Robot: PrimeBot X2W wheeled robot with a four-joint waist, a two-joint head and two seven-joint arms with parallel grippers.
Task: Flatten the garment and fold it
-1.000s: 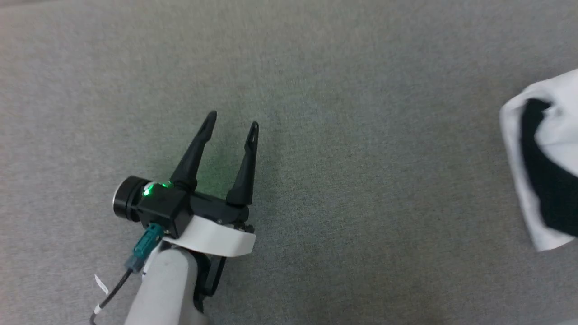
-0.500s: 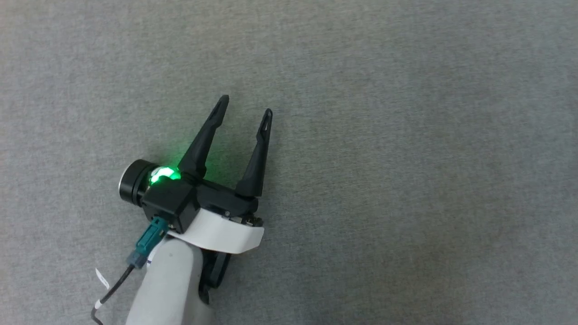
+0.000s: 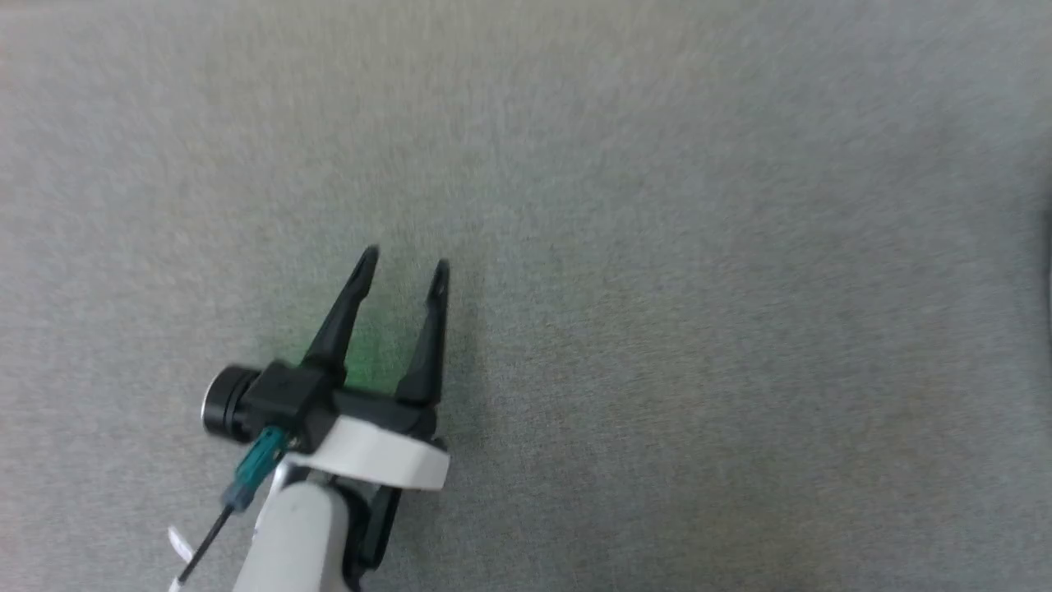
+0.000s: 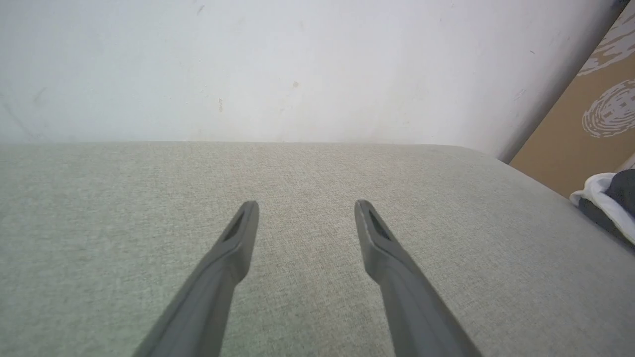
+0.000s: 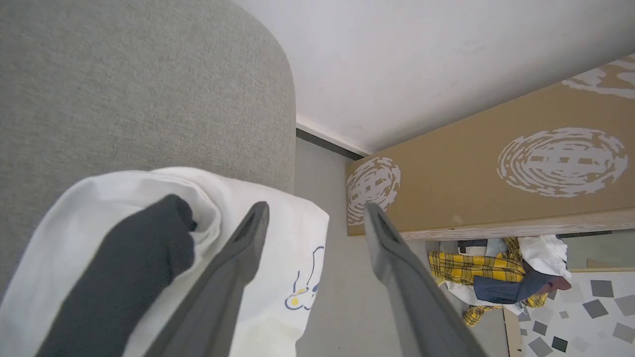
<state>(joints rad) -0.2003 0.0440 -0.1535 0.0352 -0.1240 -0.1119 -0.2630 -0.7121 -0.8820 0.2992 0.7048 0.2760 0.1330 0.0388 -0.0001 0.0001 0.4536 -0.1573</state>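
Garment (image 5: 213, 203): one item, white body with a black sleeve (image 5: 119, 267) on top, gathered into a folded bundle. It lay at the right edge of the grey fabric-covered worktop (image 5: 124, 74), near its rounded far corner. Whether the outer fold overhung that edge could not be told.

Change noted: right gripper (image 5: 315, 210), closed narrow a moment before, now stood released. Its fingers were spread above the bundle, one over the white cloth, with nothing between them.

Judged meaning: bundle let go and set down, fold done or nearly so.

Left gripper (image 3: 403, 259): released, empty, over bare worktop, well apart from the bundle.

Orientation: in the right wrist view the sleeve ran lengthwise along the bundle, toward the corner. Full long axis was not determinable, as the frame cut off the bundle.
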